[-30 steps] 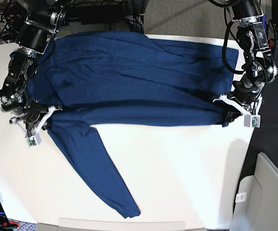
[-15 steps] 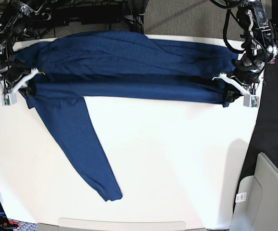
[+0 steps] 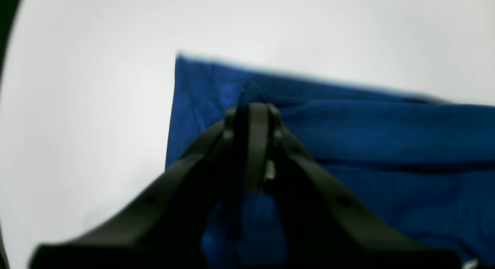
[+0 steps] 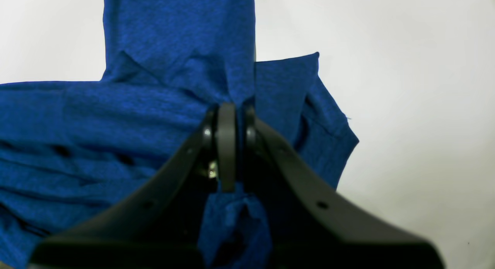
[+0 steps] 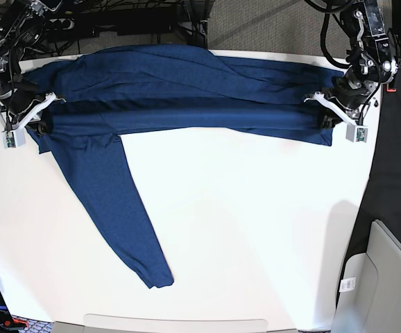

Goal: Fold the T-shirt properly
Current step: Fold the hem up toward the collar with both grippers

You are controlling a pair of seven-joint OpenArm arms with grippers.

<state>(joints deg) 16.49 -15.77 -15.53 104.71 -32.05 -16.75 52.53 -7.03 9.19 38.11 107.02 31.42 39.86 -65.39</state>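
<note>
T-shirt (image 5: 186, 94) lying folded in long band across far part of white table (image 5: 256, 229); one sleeve (image 5: 114, 208) trailing toward near left. No containers or legible writing showing. Right gripper (image 4: 231, 118) pinching bunched fabric at band's left end, jaws pressed together on cloth. Left gripper (image 3: 253, 118) sitting at band's right end, fingertips nearly together over fabric; grip cannot be told.
</note>
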